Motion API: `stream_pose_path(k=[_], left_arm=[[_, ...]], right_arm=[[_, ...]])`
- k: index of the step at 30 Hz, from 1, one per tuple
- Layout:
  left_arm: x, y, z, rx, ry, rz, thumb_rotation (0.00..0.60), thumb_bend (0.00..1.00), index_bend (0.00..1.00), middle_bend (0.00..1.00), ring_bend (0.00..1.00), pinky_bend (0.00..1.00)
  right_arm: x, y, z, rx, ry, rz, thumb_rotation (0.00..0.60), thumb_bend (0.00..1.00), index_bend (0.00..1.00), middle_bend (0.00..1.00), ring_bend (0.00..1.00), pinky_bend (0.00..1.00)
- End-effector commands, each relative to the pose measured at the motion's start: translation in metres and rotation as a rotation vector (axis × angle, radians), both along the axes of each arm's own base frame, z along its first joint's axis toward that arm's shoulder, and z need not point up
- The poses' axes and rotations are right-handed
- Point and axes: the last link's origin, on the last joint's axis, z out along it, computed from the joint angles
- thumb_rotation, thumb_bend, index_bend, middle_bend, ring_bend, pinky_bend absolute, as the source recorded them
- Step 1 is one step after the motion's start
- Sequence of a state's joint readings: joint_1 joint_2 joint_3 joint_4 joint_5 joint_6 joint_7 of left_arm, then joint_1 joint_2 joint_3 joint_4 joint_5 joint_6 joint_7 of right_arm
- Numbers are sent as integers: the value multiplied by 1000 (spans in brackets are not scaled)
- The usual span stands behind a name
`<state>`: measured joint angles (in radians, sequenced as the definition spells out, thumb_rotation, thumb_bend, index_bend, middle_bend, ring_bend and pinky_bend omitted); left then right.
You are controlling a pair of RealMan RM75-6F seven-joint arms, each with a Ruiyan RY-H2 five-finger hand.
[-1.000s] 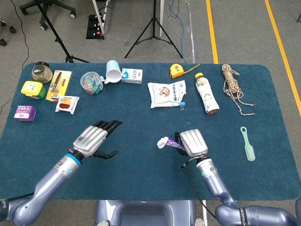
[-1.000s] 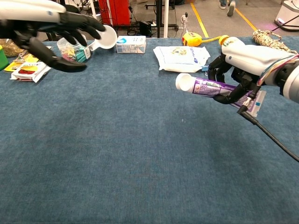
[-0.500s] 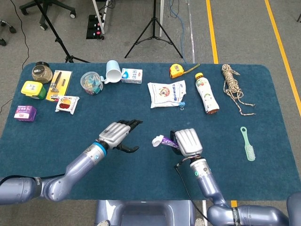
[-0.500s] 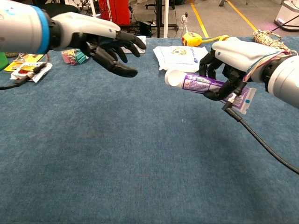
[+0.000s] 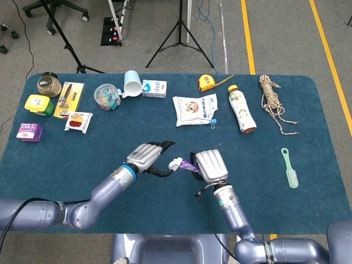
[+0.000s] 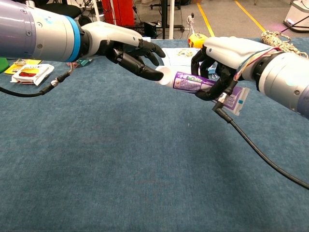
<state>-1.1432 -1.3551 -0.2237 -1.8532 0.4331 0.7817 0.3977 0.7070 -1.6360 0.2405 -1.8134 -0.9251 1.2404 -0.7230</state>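
The tube (image 6: pixel 193 83) is held by the right hand (image 6: pixel 227 55), cap at nine o'clock toward the left hand (image 6: pixel 128 46), whose fingers (image 6: pixel 145 72) are spread wide. If released early, it could be dropped onto the table (image 6: pixel 120 159).

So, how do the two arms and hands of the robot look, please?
Both arms are smooth silver-grey tubes. The left hand has a pale silver back and black fingers, with a blue ring at its wrist. The right hand looks the same, with thin coloured wires on its wrist and a black cable trailing below it.

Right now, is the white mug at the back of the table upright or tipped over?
Tipped over: the white mug lies on its side beside the clip jar.
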Motion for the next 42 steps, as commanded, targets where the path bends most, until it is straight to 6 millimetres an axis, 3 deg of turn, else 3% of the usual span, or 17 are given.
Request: stream_pose_path(k=[1, 30, 42], left_arm=[[4, 1, -3, -13, -12, 6, 338, 295, 0, 97, 134, 116], [-2, 20, 2, 36, -3, 40, 336, 295, 0, 97, 133, 120], [-6, 27, -1, 50, -5, 61, 335, 295, 0, 97, 132, 121]], right_arm=[[1, 0, -1, 2, -4, -1, 600, 955, 634, 897, 938, 941], [-15, -3, 14, 93, -152, -28, 600, 990, 645, 931, 973, 964], [-11, -3, 18, 117, -210, -29, 600, 991, 645, 932, 976, 965]])
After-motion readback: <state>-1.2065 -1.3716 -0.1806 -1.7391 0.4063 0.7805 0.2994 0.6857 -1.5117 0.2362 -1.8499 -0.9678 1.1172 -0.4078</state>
